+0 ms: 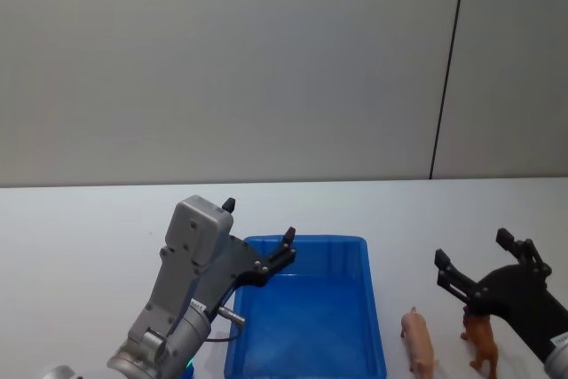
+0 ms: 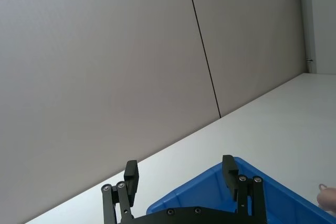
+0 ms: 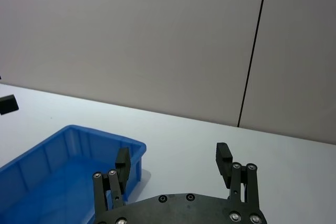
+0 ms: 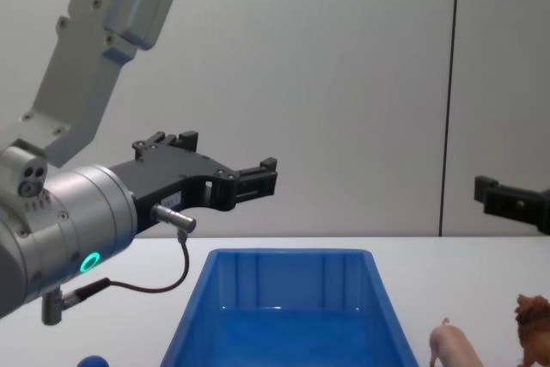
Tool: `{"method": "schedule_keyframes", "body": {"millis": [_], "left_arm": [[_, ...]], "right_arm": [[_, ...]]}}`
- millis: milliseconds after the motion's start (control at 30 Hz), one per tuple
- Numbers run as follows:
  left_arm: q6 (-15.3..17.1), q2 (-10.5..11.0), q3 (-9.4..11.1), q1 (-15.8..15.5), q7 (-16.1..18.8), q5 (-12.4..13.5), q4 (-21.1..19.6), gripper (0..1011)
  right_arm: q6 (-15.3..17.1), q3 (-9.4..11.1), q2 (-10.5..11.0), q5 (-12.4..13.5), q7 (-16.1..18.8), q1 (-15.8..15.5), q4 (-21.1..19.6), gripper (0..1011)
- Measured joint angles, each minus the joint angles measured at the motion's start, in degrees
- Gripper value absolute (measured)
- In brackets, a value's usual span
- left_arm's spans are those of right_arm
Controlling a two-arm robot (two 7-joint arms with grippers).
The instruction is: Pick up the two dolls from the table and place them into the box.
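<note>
The left tool [image 1: 258, 222] hangs above the back left corner of the blue box [image 1: 302, 326]. It is wide open and holds nothing. The right tool [image 1: 473, 248] hangs up above the lion [image 1: 480, 339], wide open too, with nothing in it. The pig [image 1: 419, 339] is on the bench [image 1: 89, 237] just right of the box. The lion stands just right of the pig.

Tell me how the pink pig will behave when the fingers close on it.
The pig looks smooth and rounded, so it may slip when squeezed unless gripped across its middle. It is small beside the box, so probably light. It sits close to the lion, so a sideways nudge could knock both.
</note>
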Motion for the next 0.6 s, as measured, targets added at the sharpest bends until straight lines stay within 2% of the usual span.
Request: {"method": "schedule_keyframes", "body": {"millis": [400,600], "left_arm": [[0.0,0.0,0.0,0.0,0.0,0.0,0.0,1003],[0.0,0.0,0.0,0.0,0.0,0.0,0.0,1003]], "right_arm": [[3.69,1.62,3.17,1.57,4.09,-1.3,0.69,1001],[6.24,2.45,4.96,2.02,6.66,-1.82,2.46,1001]]}}
